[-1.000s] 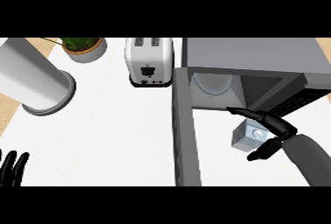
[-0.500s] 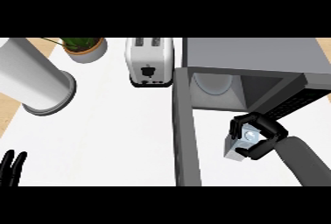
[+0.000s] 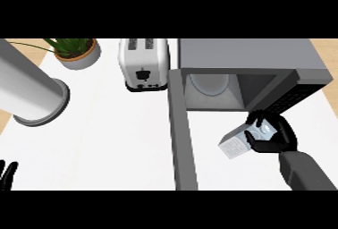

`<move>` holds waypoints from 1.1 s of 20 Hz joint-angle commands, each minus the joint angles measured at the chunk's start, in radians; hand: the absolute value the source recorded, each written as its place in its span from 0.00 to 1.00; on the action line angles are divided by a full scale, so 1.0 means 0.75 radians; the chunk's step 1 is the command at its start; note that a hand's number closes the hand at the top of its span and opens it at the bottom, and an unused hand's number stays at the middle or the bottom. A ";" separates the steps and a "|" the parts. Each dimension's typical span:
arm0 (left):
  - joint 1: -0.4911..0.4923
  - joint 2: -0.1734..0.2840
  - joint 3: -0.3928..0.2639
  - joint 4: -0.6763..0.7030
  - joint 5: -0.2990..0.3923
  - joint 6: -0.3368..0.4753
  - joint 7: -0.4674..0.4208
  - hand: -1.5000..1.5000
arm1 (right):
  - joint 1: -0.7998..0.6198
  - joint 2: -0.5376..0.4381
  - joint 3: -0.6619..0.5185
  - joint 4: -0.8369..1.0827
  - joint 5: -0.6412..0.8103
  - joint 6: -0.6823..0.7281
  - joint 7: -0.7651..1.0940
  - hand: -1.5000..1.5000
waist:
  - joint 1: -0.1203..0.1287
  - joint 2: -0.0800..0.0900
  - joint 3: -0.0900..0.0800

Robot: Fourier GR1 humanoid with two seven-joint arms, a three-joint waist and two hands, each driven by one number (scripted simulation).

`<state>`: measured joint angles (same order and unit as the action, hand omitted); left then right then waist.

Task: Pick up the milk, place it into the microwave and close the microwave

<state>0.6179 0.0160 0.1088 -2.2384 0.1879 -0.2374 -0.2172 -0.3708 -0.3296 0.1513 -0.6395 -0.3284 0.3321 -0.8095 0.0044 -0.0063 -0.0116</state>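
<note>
Left hand (image 3: 8, 174) rests open at the bench's (image 3: 105, 134) lower-left edge, unchanged; right hand (image 3: 269, 136), curled round the milk (image 3: 233, 146), has tipped the pale grey carton leftward since before, just in front of the open microwave (image 3: 244, 67).

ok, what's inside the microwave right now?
Only a round white plate shows in the open microwave; its right side is dark and hidden. The milk carton is outside, in the right hand.
</note>
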 commanded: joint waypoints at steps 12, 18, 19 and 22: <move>0.101 0.020 0.134 0.050 0.131 -0.142 -0.077 0.00 | 0.441 0.131 0.094 -0.829 0.007 -0.280 0.243 1.00 | -0.015 0.000 0.013; 0.066 -0.018 0.122 0.009 0.106 -0.101 -0.044 0.00 | 0.611 0.191 0.172 -1.290 -0.036 -0.444 0.580 1.00 | -0.016 0.002 0.014; 0.111 0.004 0.172 0.027 0.128 -0.171 -0.098 0.00 | 0.546 0.206 0.142 -1.240 -0.021 -0.473 0.602 1.00 | -0.002 0.004 0.014; 0.086 -0.020 0.150 0.077 0.091 -0.166 -0.120 0.00 | 0.710 0.250 0.241 -1.442 0.037 -0.567 0.640 1.00 | -0.009 0.004 0.014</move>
<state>0.6993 0.0138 0.2190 -2.2274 0.2857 -0.3488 -0.2694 0.0797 -0.1752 0.2803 -1.5729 -0.3295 -0.0180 -0.4021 -0.0028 -0.0051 -0.0016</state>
